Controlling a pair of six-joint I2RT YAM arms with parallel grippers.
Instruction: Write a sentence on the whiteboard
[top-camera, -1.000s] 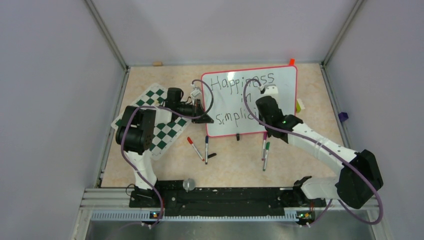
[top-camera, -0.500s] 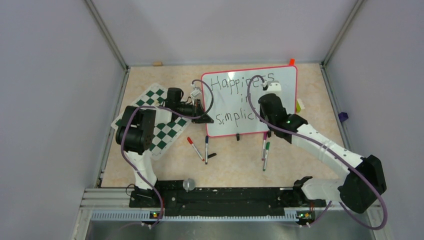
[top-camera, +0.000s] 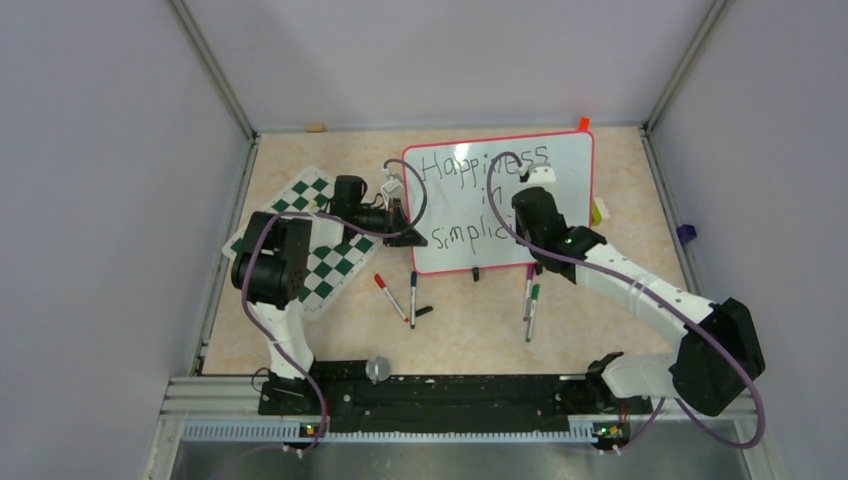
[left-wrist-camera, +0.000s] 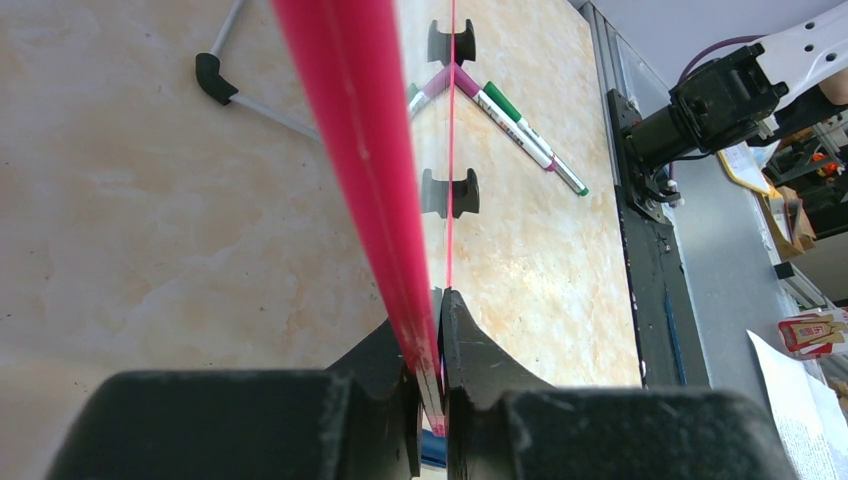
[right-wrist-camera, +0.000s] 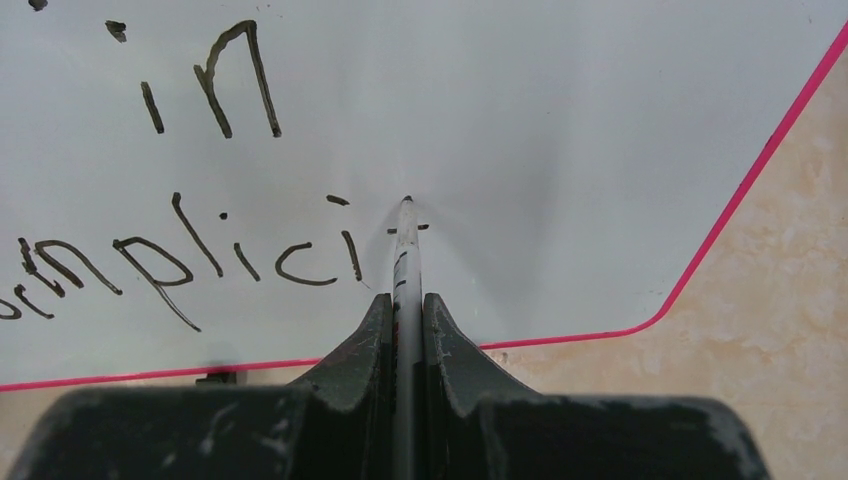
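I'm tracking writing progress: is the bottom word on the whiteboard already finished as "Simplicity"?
No: on the whiteboard the bottom word stops at "plici", with only short dashes by the marker tip after it.

Your left arm (top-camera: 272, 262) folds up from its base and reaches right. The black two-finger left end effector (left-wrist-camera: 432, 305) pinches the thin red frame of the glossy white whiteboard (left-wrist-camera: 345, 120). Your right arm (top-camera: 640, 290) stretches forward-left, wrist tipped down, with the black right end effector (right-wrist-camera: 407, 305) clamped tight on a slim pale marker (right-wrist-camera: 405, 240).
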